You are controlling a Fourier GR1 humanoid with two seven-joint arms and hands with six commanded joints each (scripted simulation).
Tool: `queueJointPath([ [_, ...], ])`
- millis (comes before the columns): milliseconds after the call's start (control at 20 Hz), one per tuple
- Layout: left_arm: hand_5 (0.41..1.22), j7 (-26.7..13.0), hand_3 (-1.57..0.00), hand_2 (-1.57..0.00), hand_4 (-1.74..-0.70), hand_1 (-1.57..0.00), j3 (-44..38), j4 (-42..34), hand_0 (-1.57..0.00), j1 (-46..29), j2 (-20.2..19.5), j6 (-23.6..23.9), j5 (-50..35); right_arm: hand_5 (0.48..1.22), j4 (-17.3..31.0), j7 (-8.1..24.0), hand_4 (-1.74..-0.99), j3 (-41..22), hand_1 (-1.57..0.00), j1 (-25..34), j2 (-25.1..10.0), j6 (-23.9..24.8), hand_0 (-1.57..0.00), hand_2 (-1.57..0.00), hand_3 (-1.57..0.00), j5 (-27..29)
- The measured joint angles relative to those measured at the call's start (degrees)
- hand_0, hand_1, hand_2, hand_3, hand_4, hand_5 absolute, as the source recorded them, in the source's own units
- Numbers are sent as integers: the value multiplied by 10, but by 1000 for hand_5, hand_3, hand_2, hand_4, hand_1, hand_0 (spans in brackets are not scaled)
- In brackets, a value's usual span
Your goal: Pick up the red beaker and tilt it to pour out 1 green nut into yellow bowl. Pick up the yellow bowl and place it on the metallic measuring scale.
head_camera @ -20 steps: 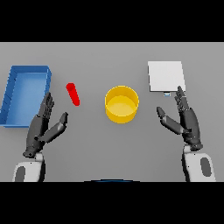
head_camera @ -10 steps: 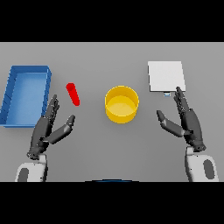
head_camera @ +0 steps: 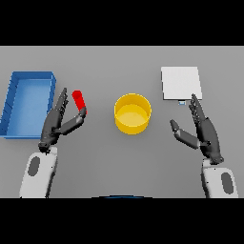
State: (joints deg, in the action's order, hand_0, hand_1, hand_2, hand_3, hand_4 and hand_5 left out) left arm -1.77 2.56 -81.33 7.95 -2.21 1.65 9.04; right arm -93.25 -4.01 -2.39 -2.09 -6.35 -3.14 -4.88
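My left hand closing in on the red beaker.

Over the last second my left hand has moved up and inward; its fingers are spread, thumb tip over the beaker's lower end, nothing pinched yet, so the pickup is about to begin. The yellow bowl sits between my hands. My right hand rests with fingers relaxed, just below the scale. No readable writing anywhere.

My left robot hand hides the beaker's lower end; any nut inside is too small to tell.
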Motion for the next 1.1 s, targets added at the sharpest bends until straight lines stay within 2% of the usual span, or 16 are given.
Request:
queueJointPath([
  [50, 644, 4, 1, 1, -1219, 1, -4, 16, 1, 12, 1, 4, 1, 622, 1, -6, -1295, -4, 1, -5, 6, 0, 1, 1, 1, -1],
  [250, 635, 37, 1, 1, -1225, 1, -18, 89, 1, 62, 9, 11, 1, 631, -1, 5, -1301, 5, 1, 8, -2, -1, 1, 1, 1, 7],
  [400, 639, 40, 1, 1, -1225, 1, -19, 136, 1, 100, 10, 26, 20, 637, -6, 5, -1303, 2, 1, 1, -4, 3, 1, 1, 1, -3],
  [450, 647, 43, 1, 1, -1231, 1, -20, 149, 1, 111, 10, 31, 24, 638, -2, 13, -1300, 3, 1, 9, -1, 8, 1, 1, 1, -5],
  [750, 709, 93, 1, -1, -1331, 1, -42, 223, 1, 158, 16, 34, 14, 646, 7, 1, -1303, 6, 1, 7, -4, 7, 1, 1, 1, -7],
  [800, 726, 104, -30, -50, -1347, -6, -45, 229, 1, 158, 21, 37, 11, 647, 9, 8, -1301, 8, 1, 16, -2, 7, 1, 1, 1, -2],
  [850, 747, 104, -129, -179, -1364, -145, -51, 233, -153, 165, 21, 43, 8, 646, 7, -1, -1298, 10, 1, 7, -4, 6, 1, 1, 1, -1],
  [900, 765, 107, -239, -322, -1385, -306, -54, 237, -338, 167, 25, 45, 4, 645, 7, 10, -1294, 7, 1, 10, -1, 7, 1, 1, 1, -2],
  [950, 786, 112, -416, -551, -1416, -556, -57, 246, -585, 172, 30, 50, 4, 645, 1, 5, -1292, 2, 1, 4, 2, 9, 1, 1, 1, -7],
  [1050, 943, 125, -832, -918, -1425, -921, -71, 264, -940, 184, 43, 59, -9, 646, 2, 10, -1290, 6, 1, 6, 0, 11, 1, 1, 1, -6],
  [1100, 998, 126, -980, -1049, -1483, -1051, -73, 269, -1066, 191, 46, 63, -9, 647, -3, 9, -1291, 5, 1, 4, -1, 8, 1, 1, 1, -5],
])
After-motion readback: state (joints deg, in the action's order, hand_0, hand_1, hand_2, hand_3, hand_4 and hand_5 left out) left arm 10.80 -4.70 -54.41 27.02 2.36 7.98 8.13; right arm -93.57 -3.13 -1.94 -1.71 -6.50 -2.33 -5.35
